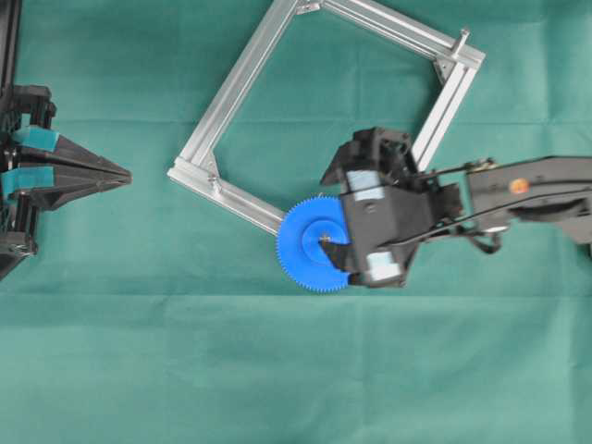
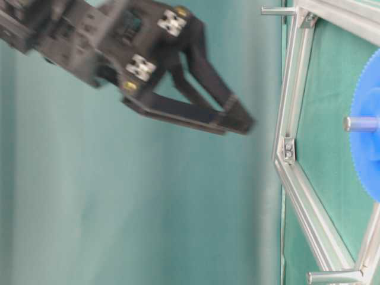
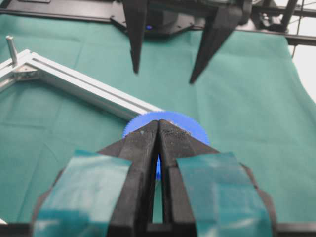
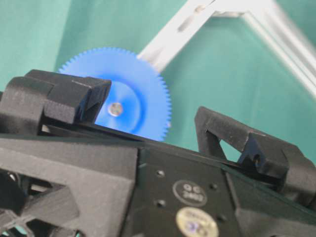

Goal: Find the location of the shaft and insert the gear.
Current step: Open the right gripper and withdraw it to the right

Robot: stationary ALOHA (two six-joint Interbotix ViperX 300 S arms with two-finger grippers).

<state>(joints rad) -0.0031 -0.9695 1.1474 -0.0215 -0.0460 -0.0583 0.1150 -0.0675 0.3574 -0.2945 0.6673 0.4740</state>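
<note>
Both arms differ: right gripper (image 1: 356, 242) hangs wide open, empty, above the gear (image 1: 313, 245); left gripper (image 1: 125, 173) rests closed, empty.

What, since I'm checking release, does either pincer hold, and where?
Nothing: right pincer open over the gear, left pincer shut, empty.

Blue gear (image 1: 310, 248), silver frame (image 1: 239, 85), green cloth (image 1: 185, 370), blk fingers (image 3: 134, 34).
</note>
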